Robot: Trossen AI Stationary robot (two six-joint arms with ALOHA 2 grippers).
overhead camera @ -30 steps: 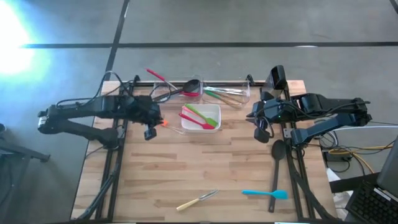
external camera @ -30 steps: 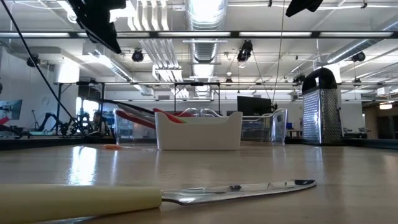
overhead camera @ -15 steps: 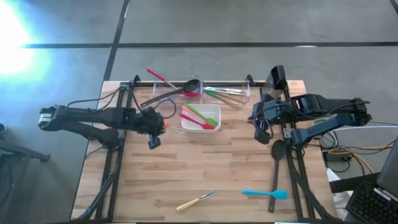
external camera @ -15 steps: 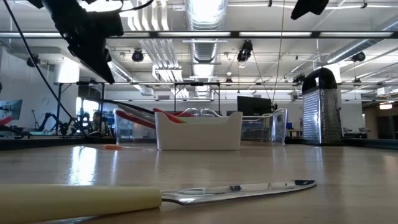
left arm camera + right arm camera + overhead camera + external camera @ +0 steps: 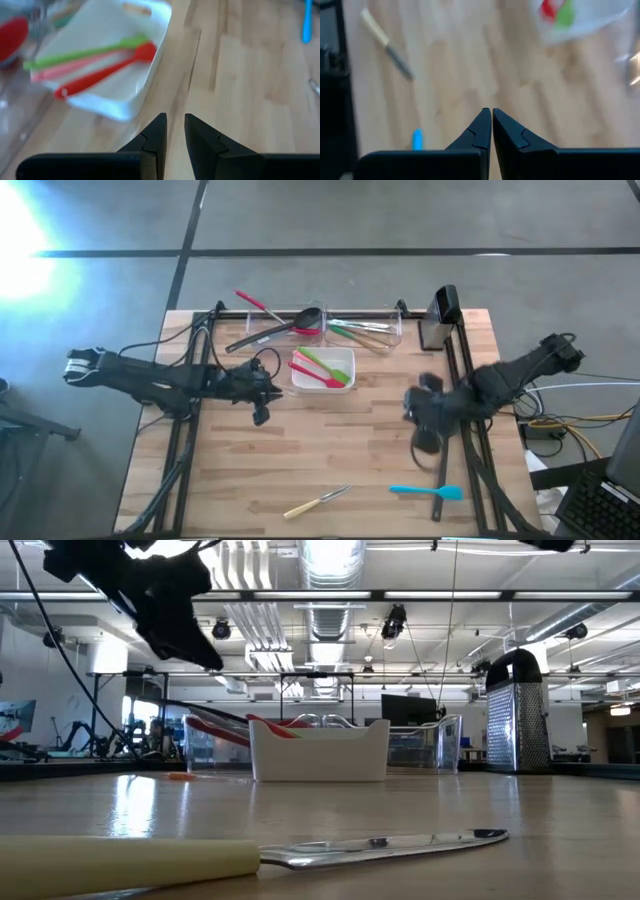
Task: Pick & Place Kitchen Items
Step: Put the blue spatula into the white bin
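Note:
A white dish near the table's far middle holds green, pink and red utensils. Two clear bins behind it hold more, with a black ladle across the left one. A cream-handled knife and a blue spatula lie near the front edge. A black utensil's handle shows below my right gripper. My left gripper hangs left of the dish, empty, its fingers a narrow gap apart. My right gripper is shut and empty over the right side.
A metal grater stands at the far right. A small orange piece lies on the table left of the dish. Bare wood lies across the table's middle, between the dish and the knife.
My left gripper has gone toward the table's right and near edges, ending beside the dish's left side. My right gripper has swung toward the near edge, over the black utensil's head, and its arm has swung that way too.

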